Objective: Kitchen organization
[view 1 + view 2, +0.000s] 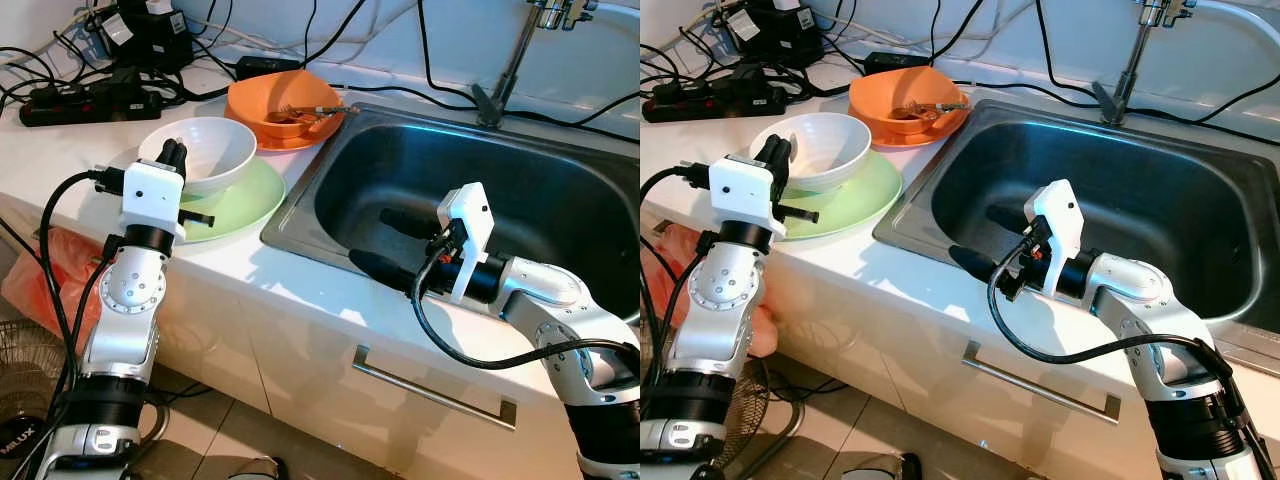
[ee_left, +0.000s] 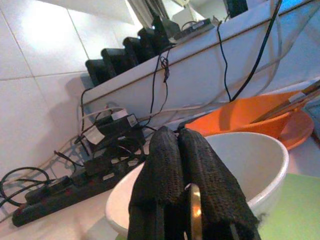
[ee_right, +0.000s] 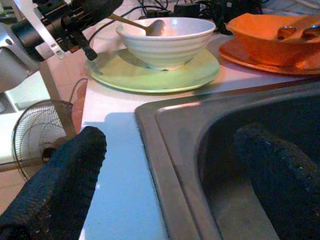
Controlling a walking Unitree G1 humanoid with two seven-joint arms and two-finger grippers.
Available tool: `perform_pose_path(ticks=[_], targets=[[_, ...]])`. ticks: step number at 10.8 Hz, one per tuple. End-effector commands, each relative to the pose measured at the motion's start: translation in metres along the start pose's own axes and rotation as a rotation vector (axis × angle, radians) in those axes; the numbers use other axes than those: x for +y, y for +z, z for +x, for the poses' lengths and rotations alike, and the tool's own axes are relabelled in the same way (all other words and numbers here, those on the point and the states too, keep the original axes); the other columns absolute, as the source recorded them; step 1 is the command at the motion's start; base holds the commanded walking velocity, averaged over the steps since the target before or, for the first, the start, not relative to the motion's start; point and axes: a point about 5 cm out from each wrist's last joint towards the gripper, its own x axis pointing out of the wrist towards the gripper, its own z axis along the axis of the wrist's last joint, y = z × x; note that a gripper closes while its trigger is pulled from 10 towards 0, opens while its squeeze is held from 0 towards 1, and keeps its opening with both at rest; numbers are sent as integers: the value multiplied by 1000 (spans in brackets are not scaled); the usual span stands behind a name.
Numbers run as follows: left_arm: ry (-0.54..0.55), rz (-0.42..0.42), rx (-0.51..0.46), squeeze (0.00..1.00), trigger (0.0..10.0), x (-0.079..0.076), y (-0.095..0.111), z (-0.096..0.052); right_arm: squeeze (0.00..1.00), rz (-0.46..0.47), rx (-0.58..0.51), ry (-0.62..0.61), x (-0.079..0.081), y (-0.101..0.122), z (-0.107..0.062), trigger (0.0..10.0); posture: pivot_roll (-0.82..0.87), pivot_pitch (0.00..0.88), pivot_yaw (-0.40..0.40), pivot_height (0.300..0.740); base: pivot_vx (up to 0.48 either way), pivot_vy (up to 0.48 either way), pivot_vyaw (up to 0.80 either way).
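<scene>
A white bowl (image 1: 210, 150) stands on a green plate (image 1: 250, 200) on the counter left of the sink (image 1: 560, 200). My left gripper (image 1: 174, 153) hovers at the bowl's near rim, shut on the handle of a brass-coloured spoon (image 3: 156, 27) whose head lies inside the bowl. The handle shows between the fingers (image 2: 165, 165) in the left wrist view. My right gripper (image 1: 388, 245) is open and straddles the sink's front left rim, one finger inside the basin and one over the counter edge. Nothing is between its fingers.
An orange bowl (image 1: 280, 100) with utensils in it sits on an orange plate behind the white bowl. A power strip (image 1: 85, 100), chargers and cables crowd the back left of the counter. The faucet (image 1: 503, 75) rises behind the sink. A drawer handle (image 1: 430, 385) runs below.
</scene>
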Motion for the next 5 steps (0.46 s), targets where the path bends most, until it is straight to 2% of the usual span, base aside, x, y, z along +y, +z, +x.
perform_pose_path(ticks=[1, 5], targets=[[-7, 3, -16, 0, 0, 2, 2, 3, 0, -14, -7, 2, 2, 3, 0, 10000, 30, 62, 38, 740, 0, 0, 0], [-6, -3, -36, 0, 0, 2, 4, 5, 0, -20, -13, -20, 0, 4, 0, 10000, 28, 59, 39, 740, 0, 0, 0]])
